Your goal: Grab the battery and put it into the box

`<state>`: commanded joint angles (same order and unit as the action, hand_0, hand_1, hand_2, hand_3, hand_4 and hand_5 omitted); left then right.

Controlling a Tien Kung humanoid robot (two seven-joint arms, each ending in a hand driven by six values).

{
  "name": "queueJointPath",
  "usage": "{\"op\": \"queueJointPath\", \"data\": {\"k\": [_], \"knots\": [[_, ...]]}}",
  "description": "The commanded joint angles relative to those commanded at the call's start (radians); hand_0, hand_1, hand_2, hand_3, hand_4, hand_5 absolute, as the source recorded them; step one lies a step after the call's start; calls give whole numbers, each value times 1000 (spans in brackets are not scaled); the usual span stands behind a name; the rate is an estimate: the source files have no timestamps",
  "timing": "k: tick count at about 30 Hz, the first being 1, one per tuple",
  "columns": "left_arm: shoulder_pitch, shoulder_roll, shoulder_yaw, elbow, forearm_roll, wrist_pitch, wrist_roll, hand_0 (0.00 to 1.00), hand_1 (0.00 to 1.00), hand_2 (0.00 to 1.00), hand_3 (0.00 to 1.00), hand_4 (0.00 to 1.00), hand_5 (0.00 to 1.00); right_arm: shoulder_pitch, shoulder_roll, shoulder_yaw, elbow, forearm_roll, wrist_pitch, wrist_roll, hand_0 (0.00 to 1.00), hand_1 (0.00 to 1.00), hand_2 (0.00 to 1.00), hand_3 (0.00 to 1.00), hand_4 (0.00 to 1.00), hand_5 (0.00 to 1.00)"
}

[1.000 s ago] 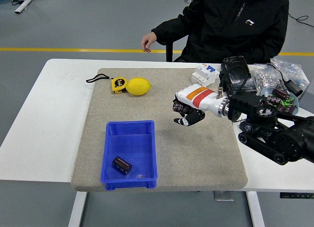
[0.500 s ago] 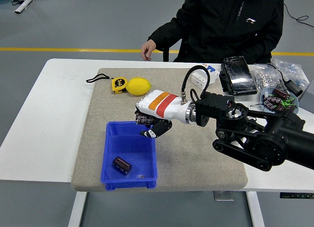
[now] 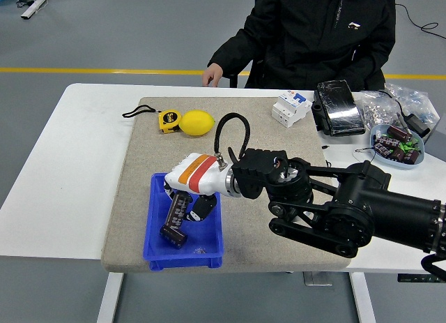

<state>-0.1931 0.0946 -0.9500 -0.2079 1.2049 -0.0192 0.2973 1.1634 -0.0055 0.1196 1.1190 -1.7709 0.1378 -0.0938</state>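
The robot's right hand (image 3: 182,206) reaches down into the blue box (image 3: 213,215) on the counter (image 3: 77,162), its fingers (image 3: 175,213) pointing at a dark cylindrical battery (image 3: 172,235) lying near the box's front wall. Whether the fingers are gripping or have let go of anything cannot be told. The battery looks small, rigid and smooth, likely to roll; a pinch across its middle would suit it best. A person sits across the counter, 1 hand (image 3: 212,75) resting at its far edge.

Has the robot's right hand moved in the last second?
Yes. The right hand moved left and nearer, from mid-mat to over the blue box.
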Motion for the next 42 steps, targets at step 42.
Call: {"op": "queueJointPath", "data": {"k": [42], "knots": [[-1, -9, 32, 5, -61, 12, -14, 797, 766, 758, 605, 671, 589, -167, -331, 395, -132, 103, 117, 7, 695, 636, 671, 731, 998, 769]]}}
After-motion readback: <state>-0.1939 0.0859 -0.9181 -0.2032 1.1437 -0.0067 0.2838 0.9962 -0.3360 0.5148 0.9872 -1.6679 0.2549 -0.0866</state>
